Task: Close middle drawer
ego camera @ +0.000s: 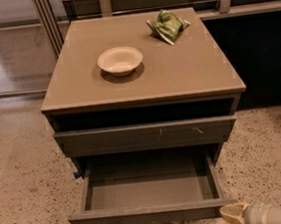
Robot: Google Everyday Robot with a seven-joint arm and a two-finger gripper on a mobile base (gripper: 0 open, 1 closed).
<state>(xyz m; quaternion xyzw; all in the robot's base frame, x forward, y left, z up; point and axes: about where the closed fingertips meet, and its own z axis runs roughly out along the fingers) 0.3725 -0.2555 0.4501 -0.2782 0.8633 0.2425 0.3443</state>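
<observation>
Our gripper (233,214) sat lower right by the open middle drawer (151,214), likely to push it in; open or shut, we could not tell

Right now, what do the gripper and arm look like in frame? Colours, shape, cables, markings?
Only the gripper end shows, bottom right corner, beside the right front corner of the open middle drawer. Cream-tan, tapered to a blunt tip. Behind it the arm is pale grey-white, in rounded cylindrical segments. No cables or markings visible.
</observation>
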